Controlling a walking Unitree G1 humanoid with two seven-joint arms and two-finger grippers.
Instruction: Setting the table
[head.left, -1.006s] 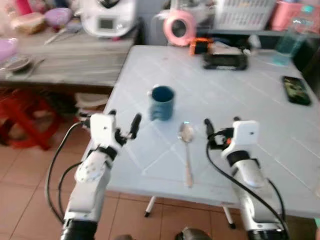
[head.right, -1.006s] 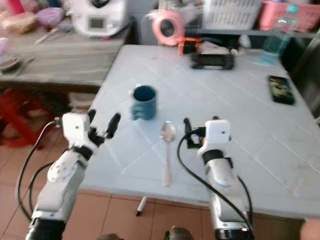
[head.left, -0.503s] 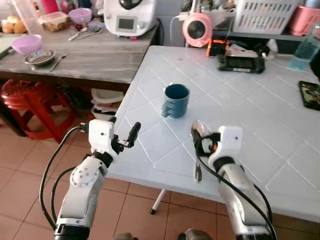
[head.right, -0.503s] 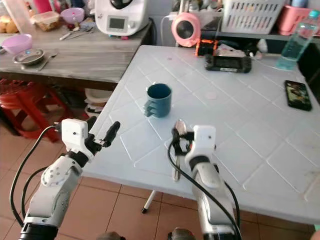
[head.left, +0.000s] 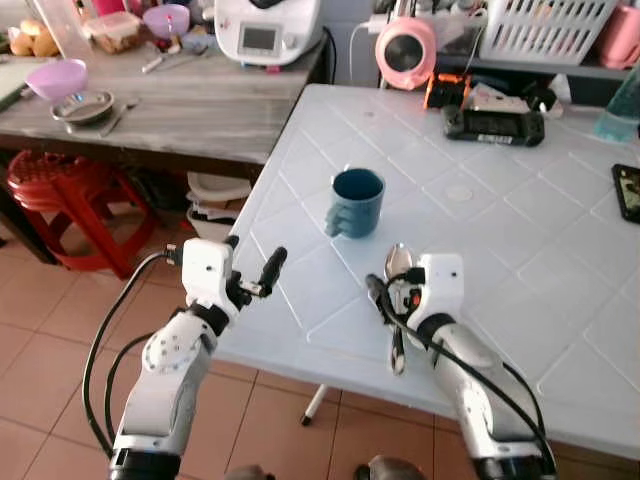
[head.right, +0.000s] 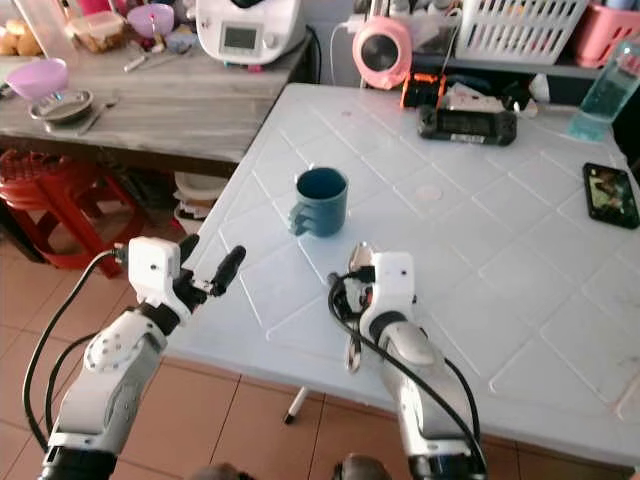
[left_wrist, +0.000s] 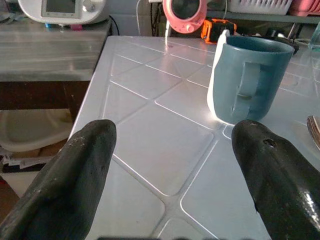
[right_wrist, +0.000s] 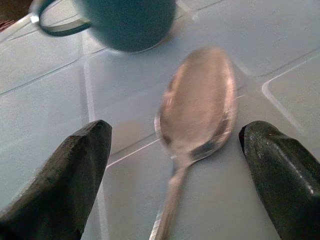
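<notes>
On the white table, near its front edge, a metal spoon lies with its bowl toward a blue mug and its handle toward the robot, and the right gripper sits low right over it, its two black fingers spread wide with the spoon's bowl between them (in the right wrist view they are not touching the metal). Over at the table's left edge the left gripper hangs with fingers parted and nothing between them, pointed toward the mug, which stands just beyond the spoon.
</notes>
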